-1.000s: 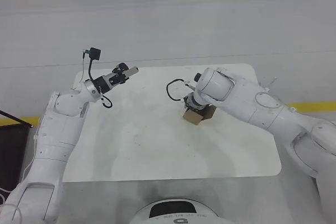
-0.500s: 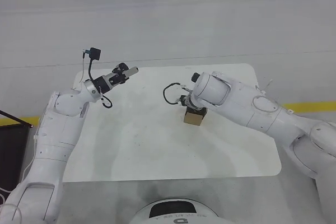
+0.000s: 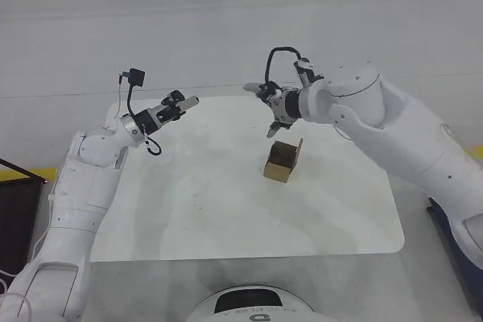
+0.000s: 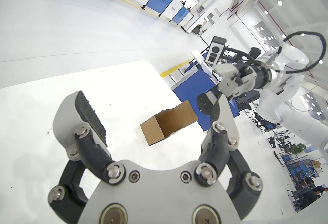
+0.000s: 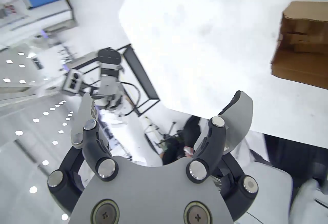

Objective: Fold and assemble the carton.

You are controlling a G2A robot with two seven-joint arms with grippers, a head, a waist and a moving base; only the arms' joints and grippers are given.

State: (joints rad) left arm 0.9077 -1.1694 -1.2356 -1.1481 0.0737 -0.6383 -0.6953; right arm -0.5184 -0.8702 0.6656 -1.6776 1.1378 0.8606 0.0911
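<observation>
Carton [image 3: 282, 162]: open-topped, one flap raised, standing unheld on the table [image 3: 225, 217], right of centre; right gripper [image 3: 267, 103] near its far side, fingers apart; left gripper [image 3: 185, 102] well apart, likewise spread; you risk sliding this light box if one claw presses a flap unbraced.

Right end effector [image 5: 162, 99] seemingly released the carton [image 3: 282, 161] and lifted away.
</observation>
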